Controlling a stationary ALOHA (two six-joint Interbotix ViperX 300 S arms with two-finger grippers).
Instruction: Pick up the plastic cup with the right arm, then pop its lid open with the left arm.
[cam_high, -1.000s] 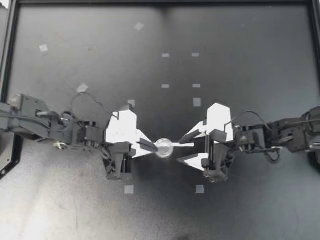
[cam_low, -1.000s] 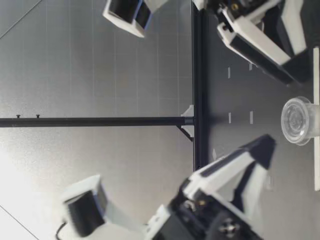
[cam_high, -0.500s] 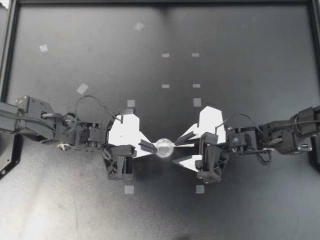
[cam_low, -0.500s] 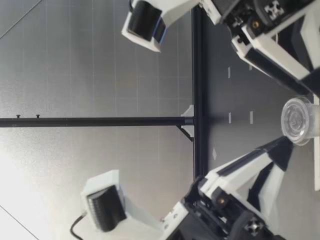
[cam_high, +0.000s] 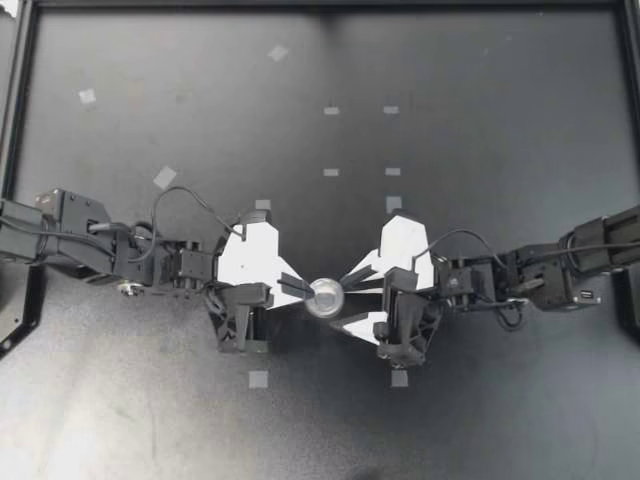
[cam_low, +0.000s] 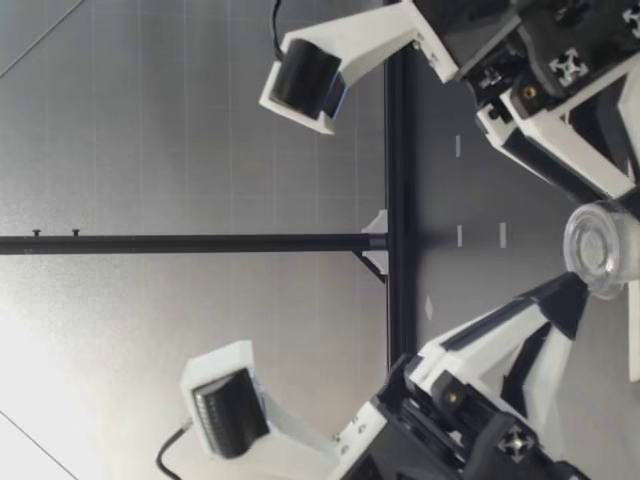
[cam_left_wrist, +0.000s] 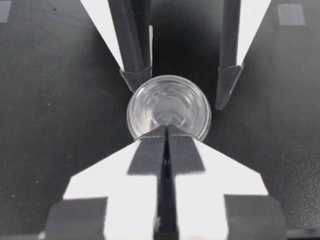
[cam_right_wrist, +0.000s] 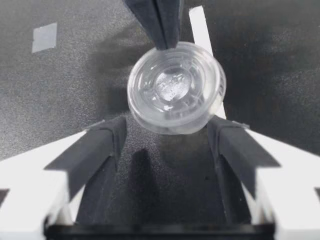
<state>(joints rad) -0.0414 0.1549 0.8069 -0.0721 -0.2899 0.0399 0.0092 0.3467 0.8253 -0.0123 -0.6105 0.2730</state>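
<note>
A small clear plastic cup (cam_high: 324, 297) stands upright on the black table, between my two grippers. My left gripper (cam_high: 298, 290) is shut, its joined fingertips pressed against the cup's rim (cam_left_wrist: 168, 107) with nothing held between them. My right gripper (cam_high: 351, 297) is open, one finger on each side of the cup (cam_right_wrist: 175, 87), and neither pad touches it. The right wrist view has my left gripper's shut fingers (cam_right_wrist: 161, 22) at the cup's far side. The low view shows the cup (cam_low: 600, 245) sitting between both grippers' fingers.
Small pale tape squares dot the black mat, among them one (cam_high: 258, 379) near my left gripper and one (cam_high: 399, 378) under my right. A white strip (cam_right_wrist: 200, 30) lies beside the cup. A black frame rail (cam_high: 20, 100) borders the table.
My right gripper has slid toward the cup, so its open fingers now flank it. My left arm has shifted a little, its shut tips staying at the cup.
</note>
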